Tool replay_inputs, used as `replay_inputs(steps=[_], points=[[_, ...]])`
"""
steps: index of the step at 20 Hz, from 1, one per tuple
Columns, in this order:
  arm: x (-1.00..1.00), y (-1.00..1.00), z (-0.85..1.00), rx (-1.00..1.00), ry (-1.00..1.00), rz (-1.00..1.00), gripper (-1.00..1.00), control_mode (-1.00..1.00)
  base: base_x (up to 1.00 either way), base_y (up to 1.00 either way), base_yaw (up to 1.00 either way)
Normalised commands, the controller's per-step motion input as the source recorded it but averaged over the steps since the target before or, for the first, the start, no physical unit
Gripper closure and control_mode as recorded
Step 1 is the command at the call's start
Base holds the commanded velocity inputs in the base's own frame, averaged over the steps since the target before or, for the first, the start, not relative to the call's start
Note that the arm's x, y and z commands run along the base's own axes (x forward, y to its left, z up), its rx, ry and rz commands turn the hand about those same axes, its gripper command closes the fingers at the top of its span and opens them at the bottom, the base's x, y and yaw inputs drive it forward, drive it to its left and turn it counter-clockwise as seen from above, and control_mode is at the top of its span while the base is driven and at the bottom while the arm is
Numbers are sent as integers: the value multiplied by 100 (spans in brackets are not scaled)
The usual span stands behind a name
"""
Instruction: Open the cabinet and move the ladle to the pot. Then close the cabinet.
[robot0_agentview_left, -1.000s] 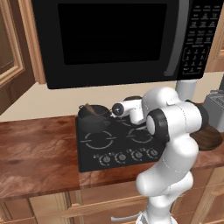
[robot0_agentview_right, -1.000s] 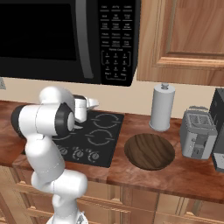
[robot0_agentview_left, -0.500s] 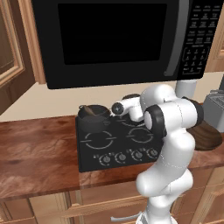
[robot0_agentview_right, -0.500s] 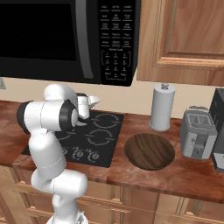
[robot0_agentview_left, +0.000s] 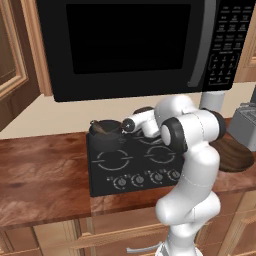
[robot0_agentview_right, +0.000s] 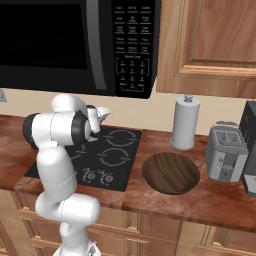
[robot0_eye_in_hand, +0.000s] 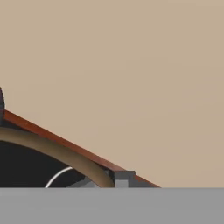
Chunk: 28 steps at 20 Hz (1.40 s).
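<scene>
The pot (robot0_agentview_left: 106, 128) is small and dark and stands on the back left burner of the black cooktop (robot0_agentview_left: 132, 162). My gripper (robot0_agentview_left: 125, 126) reaches in from the right, level with the pot's rim and right beside it. It is shut on the ladle (robot0_agentview_left: 98, 129), whose brown end lies in the pot. In the hand view the ladle's curved brown handle (robot0_eye_in_hand: 57, 151) runs to my gripper (robot0_eye_in_hand: 115, 180) over the cooktop. A brown wall cabinet (robot0_agentview_left: 10, 60) panel shows left of the microwave; I cannot tell how its doors stand. My gripper (robot0_agentview_right: 103, 114) points away from the camera.
A black microwave (robot0_agentview_left: 135, 45) hangs low over the cooktop. To the right stand a paper towel roll (robot0_agentview_right: 185, 122), a round wooden board (robot0_agentview_right: 171, 172) and a toaster (robot0_agentview_right: 226, 152). Another wooden wall cabinet (robot0_agentview_right: 215, 45) hangs above them. Bare counter (robot0_agentview_left: 40, 170) lies left of the cooktop.
The hand has crept a little to the left, closer to the pot, with the ladle still held. The elbow has shifted slightly.
</scene>
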Motion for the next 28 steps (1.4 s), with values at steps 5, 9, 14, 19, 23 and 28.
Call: replay_inputs(steps=[5, 9, 14, 19, 23, 28], points=[[1, 12, -6, -9, 0, 1, 100, -100, 0, 0, 0], [8, 5, -6, -10, 0, 1, 100, -100, 0, 0, 0], [16, 0, -2, -8, 0, 0, 100, -100, 0, 0, 0], [28, 0, 0, -6, 0, 0, 100, -100, 0, 0, 0], [34, 0, 0, -2, 0, 0, 100, -100, 0, 0, 0], [27, 0, 0, 0, 0, 0, 100, -100, 0, 0, 0]])
